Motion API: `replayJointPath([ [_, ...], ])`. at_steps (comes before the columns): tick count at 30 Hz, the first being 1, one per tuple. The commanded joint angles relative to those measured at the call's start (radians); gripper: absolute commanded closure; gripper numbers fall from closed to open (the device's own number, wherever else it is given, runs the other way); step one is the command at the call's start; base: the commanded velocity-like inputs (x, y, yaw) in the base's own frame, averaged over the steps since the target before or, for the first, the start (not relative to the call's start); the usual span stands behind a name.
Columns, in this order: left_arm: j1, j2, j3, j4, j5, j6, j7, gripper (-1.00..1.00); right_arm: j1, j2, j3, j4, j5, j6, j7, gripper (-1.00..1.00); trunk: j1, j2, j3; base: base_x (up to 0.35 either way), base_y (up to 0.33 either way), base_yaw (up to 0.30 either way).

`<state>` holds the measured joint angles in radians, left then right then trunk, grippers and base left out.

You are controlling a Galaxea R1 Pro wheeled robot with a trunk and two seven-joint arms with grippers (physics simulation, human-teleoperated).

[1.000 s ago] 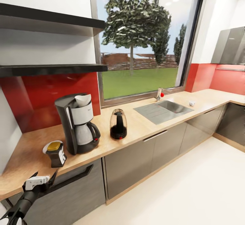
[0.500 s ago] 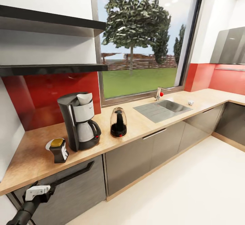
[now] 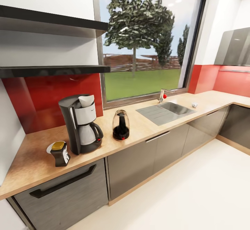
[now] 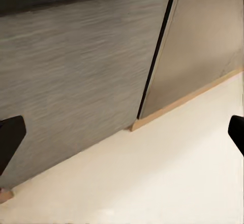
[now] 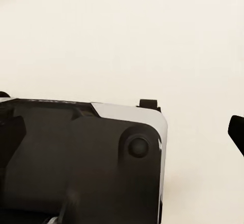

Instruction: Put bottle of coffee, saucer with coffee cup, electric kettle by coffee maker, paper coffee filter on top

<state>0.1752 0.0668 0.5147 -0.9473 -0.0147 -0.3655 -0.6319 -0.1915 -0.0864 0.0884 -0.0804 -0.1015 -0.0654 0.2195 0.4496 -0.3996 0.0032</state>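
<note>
Gone from the head view is the left arm seen half a second ago; its left gripper (image 4: 122, 132) hangs low by the cabinets, fingers spread, empty. Beside the tall black coffee maker (image 3: 81, 124) on the wooden countertop (image 3: 31, 160) sit the dark yellow-capped coffee bottle (image 3: 60, 153) and rounded glass kettle (image 3: 121, 125), grouped as a station. The right gripper is open and empty.

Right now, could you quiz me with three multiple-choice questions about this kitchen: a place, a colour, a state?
1. Where does the bottle of coffee stand?
A. In the sink
B. On the countertop beside the coffee maker
C. On the shelf

2. What colour is the bottle's cap?
A. Yellow-orange
B. Blue
C. Green

3. What sits atop the coffee maker?
A. Nothing
B. A cup
C. A white paper coffee filter

Answers: B, it stands by the machine's base; A, the cap shows yellow-orange; C, a white cone pokes from the top.
</note>
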Motion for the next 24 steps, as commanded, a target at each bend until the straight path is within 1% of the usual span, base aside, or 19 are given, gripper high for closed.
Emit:
replayJointPath([
  [1, 0.022, 0.002, 0.006, 0.023, -0.001, -0.003, -0.005, -1.0, 0.0, 0.001, 0.008, 0.001, -0.01, -0.003, 0.003, -1.0, 0.0, 0.0, 0.0, 0.0, 0.0, 0.0],
  [2, 0.031, 0.003, 0.01, 0.035, -0.001, -0.003, -0.005, -1.0, 0.0, 0.002, 0.008, 0.001, -0.01, -0.004, 0.003, -1.0, 0.0, 0.0, 0.0, 0.0, 0.0, 0.0],
  [4, 0.054, 0.01, 0.035, 0.092, -0.003, -0.001, -0.002, -1.0, 0.0, 0.003, 0.008, 0.001, -0.01, -0.004, 0.003, -1.0, 0.0, 0.0, 0.0, 0.0, 0.0, 0.0],
  [5, 0.06, 0.016, 0.049, 0.125, -0.008, 0.0, 0.002, -1.0, 0.0, 0.003, 0.008, 0.002, -0.01, -0.004, 0.003, -1.0, 0.0, 0.0, 0.0, 0.0, 0.0, 0.0],
  [6, 0.062, 0.021, 0.056, 0.142, -0.014, 0.0, 0.005, -1.0, 0.0, 0.003, 0.008, 0.002, -0.01, -0.004, 0.003, -1.0, 0.0, 0.0, 0.0, 0.0, 0.0, 0.0],
  [8, 0.067, 0.047, 0.075, 0.206, -0.053, 0.007, 0.03, -1.0, 0.0, 0.007, 0.008, 0.004, -0.01, -0.003, 0.003, -1.0, 0.0, 0.0, 0.0, 0.0, 0.0, 0.0],
  [9, 0.068, 0.056, 0.078, 0.221, -0.067, 0.009, 0.04, -1.0, 0.0, 0.009, 0.008, 0.005, -0.009, -0.003, 0.003, -1.0, 0.0, 0.0, 0.0, 0.0, 0.0, 0.0],
  [11, 0.069, 0.084, 0.085, 0.286, -0.12, 0.017, 0.094, -1.0, 0.0, 0.023, 0.01, 0.007, -0.007, -0.002, 0.003, -1.0, 0.0, 0.0, 0.0, 0.0, 0.0, 0.0],
  [12, 0.069, 0.09, 0.086, 0.305, -0.133, 0.019, 0.111, -1.0, 0.0, 0.026, 0.01, 0.007, -0.006, -0.002, 0.003, -1.0, 0.0, 0.0, 0.0, 0.0, 0.0, 0.0],
  [14, 0.07, 0.102, 0.087, 0.382, -0.179, 0.024, 0.188, -1.0, 0.0, 0.033, 0.011, 0.008, -0.005, -0.003, 0.003, -1.0, 0.0, 0.0, 0.0, 0.0, 0.0, 0.0],
  [15, 0.07, 0.104, 0.086, 0.401, -0.191, 0.025, 0.209, -1.0, 0.0, 0.034, 0.011, 0.009, -0.004, -0.003, 0.003, -1.0, 0.0, 0.0, 0.0, 0.0, 0.0, 0.0],
  [16, 0.069, 0.106, 0.084, 0.437, -0.215, 0.026, 0.252, -1.0, 0.0, 0.035, 0.011, 0.009, -0.004, -0.003, 0.003, -1.0, 0.0, 0.0, 0.0, 0.0, 0.0, 0.0],
  [17, 0.068, 0.107, 0.081, 0.484, -0.256, 0.034, 0.32, -1.0, 0.0, 0.036, 0.011, 0.009, -0.003, -0.002, 0.003, -1.0, 0.0, 0.0, 0.0, 0.0, 0.0, 0.0],
  [18, 0.068, 0.106, 0.08, 0.513, -0.284, 0.048, 0.364, -1.0, 0.0, 0.036, 0.011, 0.01, -0.003, -0.002, 0.003, -1.0, 0.0, 0.0, 0.0, 0.0, 0.0, 0.0],
  [19, 0.068, 0.106, 0.08, 0.526, -0.298, 0.058, 0.386, -1.0, 0.0, 0.036, 0.011, 0.01, -0.003, -0.002, 0.003, -1.0, 0.0, 0.0, 0.0, 0.0, 0.0, 0.0],
  [21, 0.066, 0.104, 0.081, 0.568, -0.346, 0.121, 0.464, -1.0, 0.0, 0.035, 0.011, 0.01, -0.003, -0.002, 0.003, -1.0, 0.0, 0.0, 0.0, 0.0, 0.0, 0.0],
  [22, 0.066, 0.102, 0.081, 0.576, -0.356, 0.141, 0.482, -1.0, 0.0, 0.035, 0.011, 0.01, -0.003, -0.002, 0.003, -1.0, 0.0, 0.0, 0.0, 0.0, 0.0, 0.0],
  [23, 0.065, 0.099, 0.081, 0.587, -0.372, 0.181, 0.512, -1.0, 0.0, 0.033, 0.011, 0.01, -0.004, -0.002, 0.003, -1.0, 0.0, 0.0, 0.0, 0.0, 0.0, 0.0],
  [24, 0.065, 0.098, 0.082, 0.591, -0.378, 0.2, 0.526, -1.0, 0.0, 0.032, 0.011, 0.01, -0.004, -0.002, 0.003, -1.0, 0.0, 0.0, 0.0, 0.0, 0.0, 0.0],
])
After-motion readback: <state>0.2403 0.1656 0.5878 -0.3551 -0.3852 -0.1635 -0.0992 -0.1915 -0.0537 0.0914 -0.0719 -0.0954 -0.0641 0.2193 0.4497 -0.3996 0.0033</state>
